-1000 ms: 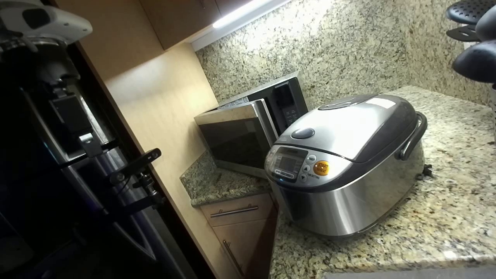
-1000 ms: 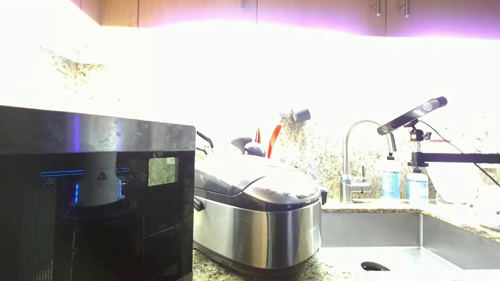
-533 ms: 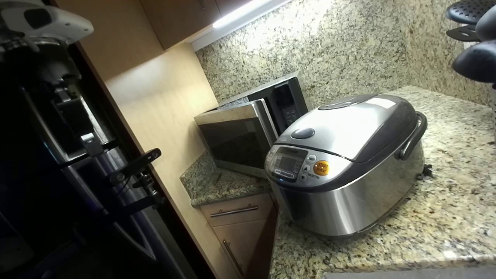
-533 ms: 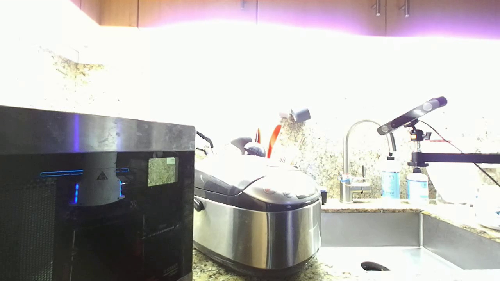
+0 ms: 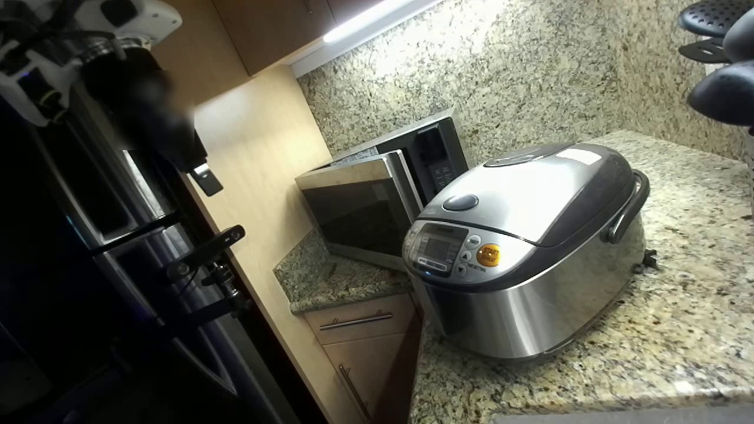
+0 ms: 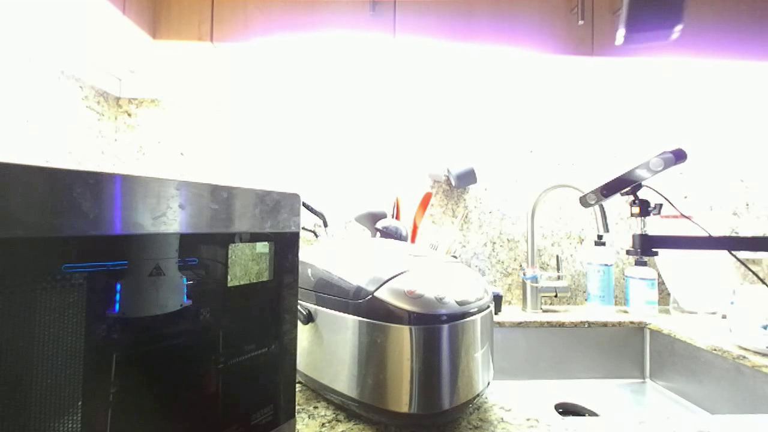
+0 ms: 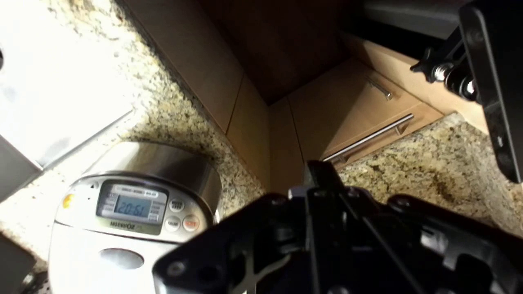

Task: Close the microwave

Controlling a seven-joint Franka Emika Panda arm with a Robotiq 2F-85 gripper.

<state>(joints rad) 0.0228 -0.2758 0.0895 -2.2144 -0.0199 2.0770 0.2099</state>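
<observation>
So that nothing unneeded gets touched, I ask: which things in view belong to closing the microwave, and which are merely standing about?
Belonging to the job:
microwave, partly open
gripper, likely to push it shut

Merely standing about:
rice cooker
mounted camera
faucet
bottles
kitchen utensils

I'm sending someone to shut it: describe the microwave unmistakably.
In an exterior view, a pale wooden panel meets the speckled backsplash. By that corner, behind the rounded rice cooker, sits the microwave. Unlike the cooker, it is boxy, its dark-windowed door ajar.
</observation>
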